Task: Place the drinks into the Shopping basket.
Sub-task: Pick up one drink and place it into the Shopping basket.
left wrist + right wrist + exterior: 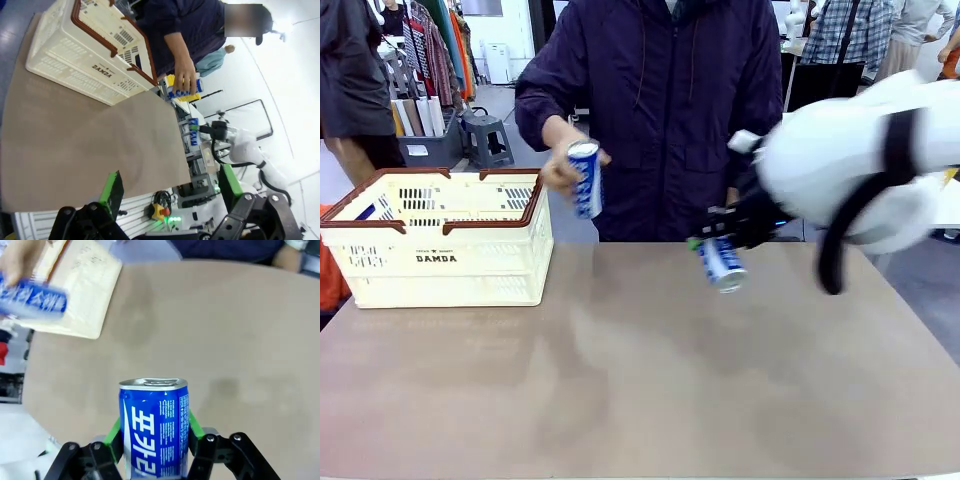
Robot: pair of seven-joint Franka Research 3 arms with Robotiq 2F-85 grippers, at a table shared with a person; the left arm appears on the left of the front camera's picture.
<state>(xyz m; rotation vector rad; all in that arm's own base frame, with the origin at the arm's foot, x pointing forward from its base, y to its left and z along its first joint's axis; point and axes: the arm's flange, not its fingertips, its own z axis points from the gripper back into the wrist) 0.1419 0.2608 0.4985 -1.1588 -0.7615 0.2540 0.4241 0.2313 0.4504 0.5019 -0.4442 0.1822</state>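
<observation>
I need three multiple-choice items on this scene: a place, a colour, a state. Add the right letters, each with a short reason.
1. The Shopping basket stands: A) on the left part of the table; B) on its right part; C) on the floor.
2. The can between the right fingers is: A) green; B) blue and white; C) red.
3. The left fingers are: A) shut on a can; B) open and empty; C) shut on the basket.
A, the front view shows it there; B, its side is blue with white print; B, a wide gap lies between them.
</observation>
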